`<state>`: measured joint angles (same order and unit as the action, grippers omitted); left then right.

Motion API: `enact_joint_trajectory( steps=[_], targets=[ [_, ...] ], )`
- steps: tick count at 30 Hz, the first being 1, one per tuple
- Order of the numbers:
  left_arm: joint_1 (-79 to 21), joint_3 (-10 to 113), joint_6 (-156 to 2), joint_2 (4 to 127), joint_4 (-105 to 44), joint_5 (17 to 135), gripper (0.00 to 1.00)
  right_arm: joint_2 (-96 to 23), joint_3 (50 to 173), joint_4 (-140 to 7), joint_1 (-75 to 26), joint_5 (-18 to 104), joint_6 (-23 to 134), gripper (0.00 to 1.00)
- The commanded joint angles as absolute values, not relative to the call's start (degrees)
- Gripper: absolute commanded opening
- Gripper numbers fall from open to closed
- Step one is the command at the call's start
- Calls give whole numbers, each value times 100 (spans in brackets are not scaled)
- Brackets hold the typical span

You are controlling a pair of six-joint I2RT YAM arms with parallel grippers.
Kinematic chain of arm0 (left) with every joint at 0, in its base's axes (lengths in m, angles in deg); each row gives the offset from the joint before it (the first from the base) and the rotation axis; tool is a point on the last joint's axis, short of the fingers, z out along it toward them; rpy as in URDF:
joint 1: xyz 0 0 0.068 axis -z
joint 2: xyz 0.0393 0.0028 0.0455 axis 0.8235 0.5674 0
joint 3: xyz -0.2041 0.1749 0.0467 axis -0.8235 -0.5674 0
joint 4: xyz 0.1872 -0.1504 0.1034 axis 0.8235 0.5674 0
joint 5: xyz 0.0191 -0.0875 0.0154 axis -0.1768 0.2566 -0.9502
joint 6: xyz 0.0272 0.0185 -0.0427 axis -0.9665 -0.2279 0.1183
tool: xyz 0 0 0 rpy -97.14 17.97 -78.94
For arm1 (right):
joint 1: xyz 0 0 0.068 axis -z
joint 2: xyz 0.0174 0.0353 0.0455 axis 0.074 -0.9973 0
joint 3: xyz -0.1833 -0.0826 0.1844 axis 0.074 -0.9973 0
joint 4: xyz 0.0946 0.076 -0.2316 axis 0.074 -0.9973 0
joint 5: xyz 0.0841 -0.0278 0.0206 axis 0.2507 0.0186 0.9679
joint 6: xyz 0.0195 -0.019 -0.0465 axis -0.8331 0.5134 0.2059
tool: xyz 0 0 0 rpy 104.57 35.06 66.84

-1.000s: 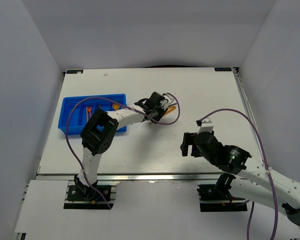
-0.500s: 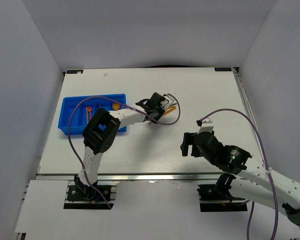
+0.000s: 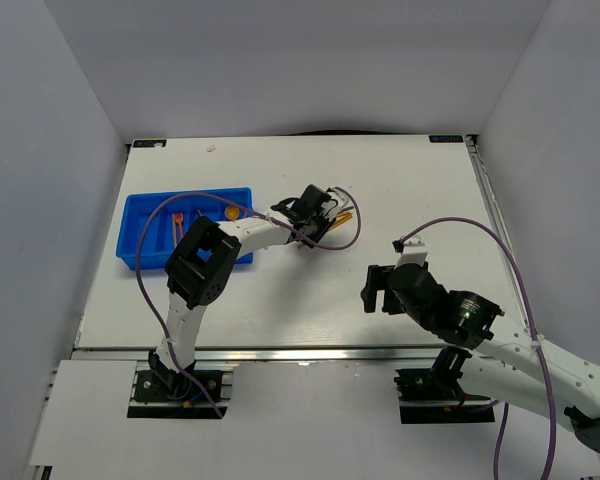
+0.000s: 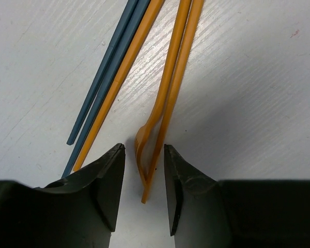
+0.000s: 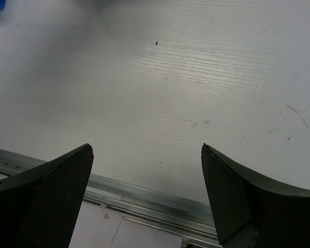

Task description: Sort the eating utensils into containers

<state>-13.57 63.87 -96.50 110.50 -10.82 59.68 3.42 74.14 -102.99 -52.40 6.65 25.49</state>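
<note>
Left wrist view: the left hand (image 4: pixel 142 157) is low over the white counter (image 4: pixel 258 103), its two dark fingers partly spread and pinching nothing. The pronged head of an orange fork (image 4: pixel 141 147) lies in the gap between the fingertips, with bare counter showing on either side of it. The tip of an orange stick (image 4: pixel 182 62) lies in the same gap, pressed along the fork's right side. Just to the left, outside the fingers, lie another orange stick (image 4: pixel 119 77) and two grey-blue sticks (image 4: pixel 99 77), all fanning away from the hand. In the top view the blue tray (image 3: pixel 132 225) sits on the counter to the left of this cluster, beside the arm, with a few orange and red pieces inside. The right hand (image 5: pixel 147 147) is spread wide and empty over bare counter near the metal front rail (image 5: pixel 144 199), well apart from the utensils.
</note>
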Motion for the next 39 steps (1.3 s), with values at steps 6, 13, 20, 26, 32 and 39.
enact_joint_trajectory(
  steps=[6, 13, 20, 26, 32, 39],
  targets=[
    [-1351, 6602, -9686, 10741, -1208, 5900, 46, 317, 7418, -10084, -5227, 565, 2623, 90],
    [-1351, 6611, -9721, 10697, -1208, 5812, 44, 264, 7418, -10049, -5236, 574, 2641, 89],
    [-1351, 6524, -9739, 10759, -1234, 5741, 36, 255, 7418, -10032, -5227, 583, 2649, 89],
    [-1360, 6480, -9739, 10785, -1313, 5732, 26, 238, 7418, -10023, -5236, 574, 2658, 89],
    [-1360, 6479, -9818, 10785, -1314, 5759, 20, 238, 7392, -10023, -5236, 583, 2649, 89],
    [-1360, 6435, -9862, 10846, -1270, 5794, 0, 238, 7365, -9996, -5236, 583, 2649, 89]
  ],
)
